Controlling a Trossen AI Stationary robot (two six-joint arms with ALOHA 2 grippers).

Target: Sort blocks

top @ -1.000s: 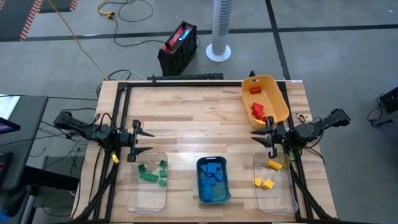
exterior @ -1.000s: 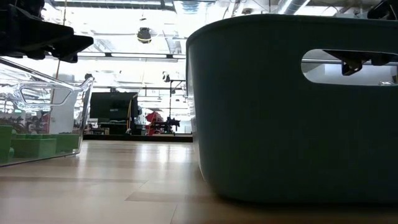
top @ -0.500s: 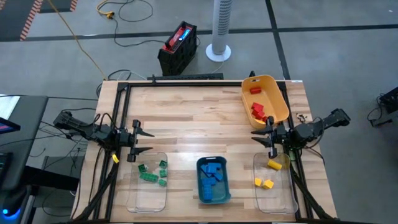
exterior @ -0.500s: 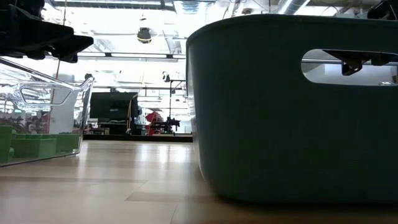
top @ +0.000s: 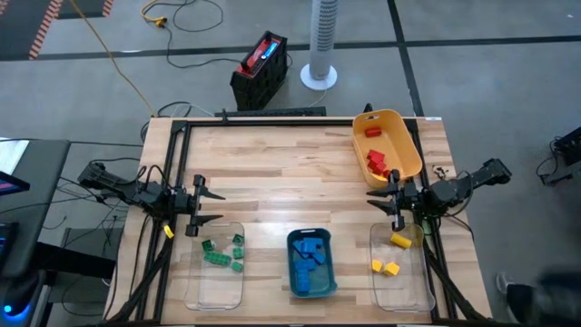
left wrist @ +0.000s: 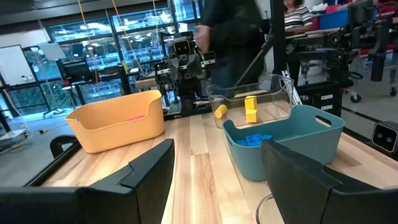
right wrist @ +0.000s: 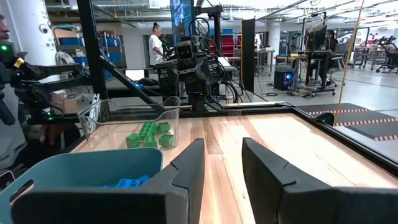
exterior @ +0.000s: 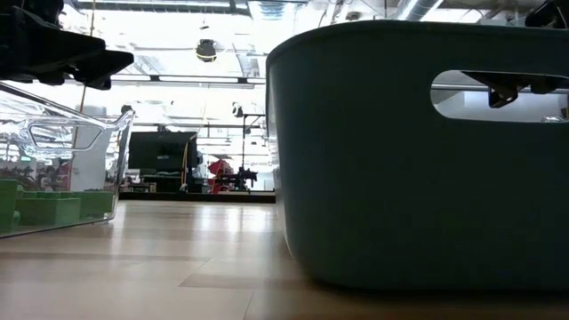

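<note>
From above, the small plastic toy blocks [top: 311, 259] sit sorted into bins, with the left gripper [top: 201, 206] and right gripper [top: 392, 203] both empty, fingers apart, over bare wood. Low down, the teal plastic bin [exterior: 418, 160] fills the right half. The left wrist catches a person behind the table; no readable labels anywhere.

1. A broad bare stretch of the table [top: 290, 173] is left open across the centre and upper left of the high view.
2. The upper right is taken up by the yellow bin [top: 390, 141].
3. The lower edge is blocked by two clear bins [top: 216, 263] [top: 401, 268] and the teal bin [top: 311, 263], with narrow bare lanes left between them.
</note>
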